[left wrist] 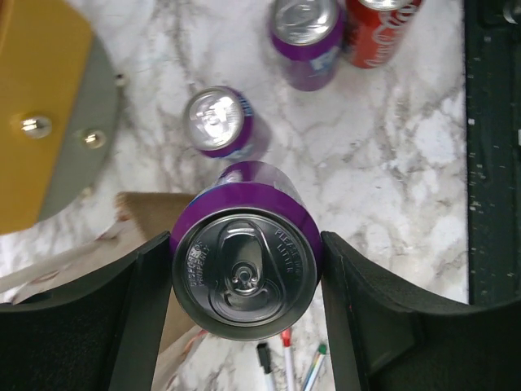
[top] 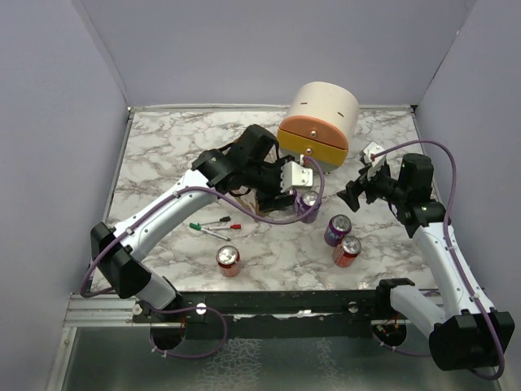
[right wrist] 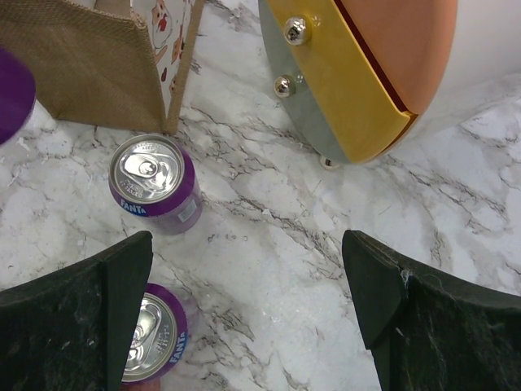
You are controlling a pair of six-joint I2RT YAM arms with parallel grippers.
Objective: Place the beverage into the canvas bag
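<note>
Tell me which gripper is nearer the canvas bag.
Left. The left gripper, clamped on a purple can, hangs at the canvas bag's edge; the right gripper, open, sits farther off to its right.

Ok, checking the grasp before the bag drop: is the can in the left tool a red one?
No, the left tool pinches a purple aluminium can with a silver top between its black fingers.

lab robot cell — plain grey walls (top: pixel 244 49) behind and beside the left gripper (left wrist: pixel 246 273), marble-print table (top: pixel 163 155) beneath it.

Held purple can (left wrist: pixel 244 273) beside tan bag (right wrist: pixel 81 73)
</note>
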